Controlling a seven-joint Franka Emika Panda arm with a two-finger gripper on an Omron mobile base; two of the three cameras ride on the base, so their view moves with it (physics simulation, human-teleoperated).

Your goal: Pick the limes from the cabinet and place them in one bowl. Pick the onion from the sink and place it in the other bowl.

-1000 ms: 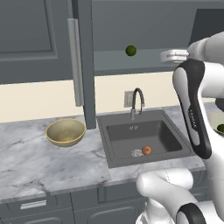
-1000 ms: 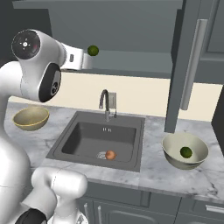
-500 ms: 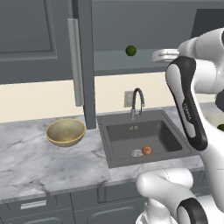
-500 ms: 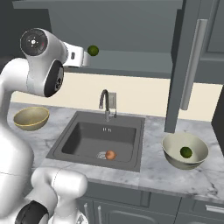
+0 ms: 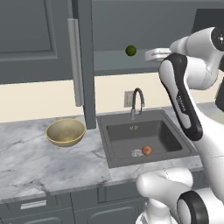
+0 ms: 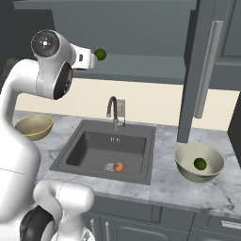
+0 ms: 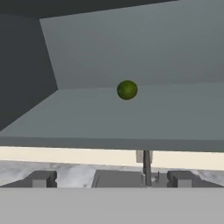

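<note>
One lime lies inside the pale cream-grey bowl on the surface to the right of the sink, so that half of the lime job looks done. The other lime sits on the cabinet shelf, well back from its front edge and out in the open, with nothing beside it. The cabinet stands with its doors swung wide, which leaves the shelf free to reach.

The gripper is raised to shelf height in front of the opening and aimed straight at that lime, which lies almost centred ahead of it. Its two fingertips stand wide apart with nothing between them, well short of the fruit. This reads as the lining-up for a forward reach and a grasp from the front.

The onion rests on the sink floor just beside the round silver drain, untouched. The golden-tan bowl waits on the surface to the left of the sink, presumably kept for the onion since the limes go together in the pale one.
</note>
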